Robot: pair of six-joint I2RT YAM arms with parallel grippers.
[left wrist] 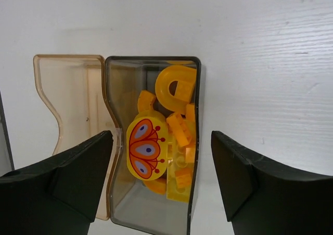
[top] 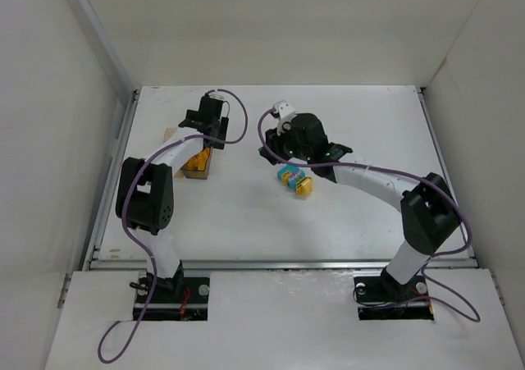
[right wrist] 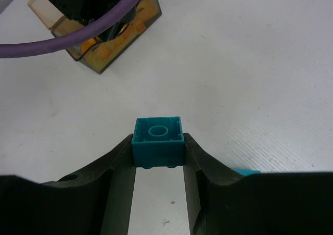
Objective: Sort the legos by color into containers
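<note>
My left jaws stand apart above the grey box (left wrist: 120,97), orange legos (left wrist: 177,125) lying inside. My right jaws clamp a cyan brick (right wrist: 158,140); next, I judge, it needs carrying to the tan box (left wrist: 73,99).

The top camera looked steeply down from high behind the near edge of the bench (top: 246,214), taking in its whole surface. The left wrist camera looked straight down, close over the boxes (left wrist: 73,104). The right wrist camera looked low across the bench, seeing those boxes farther off.
</note>
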